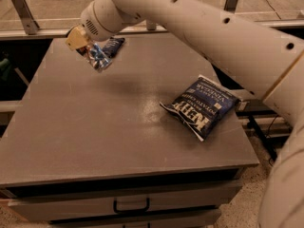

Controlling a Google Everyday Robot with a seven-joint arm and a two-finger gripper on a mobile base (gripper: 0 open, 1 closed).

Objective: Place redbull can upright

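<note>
My gripper (90,51) hangs above the far left part of the grey table (95,127), at the end of the white arm. It is shut on the redbull can (99,57), a slim shiny blue-and-silver can held tilted in the air, its lower end pointing down and to the right. The tan fingers (77,37) cover the can's upper end. The can is clear of the tabletop.
A large blue chip bag (202,106) with white lettering lies on the right side of the table. A small dark blue snack packet (114,44) lies at the far edge just behind the can. A drawer handle (131,206) is below the front edge.
</note>
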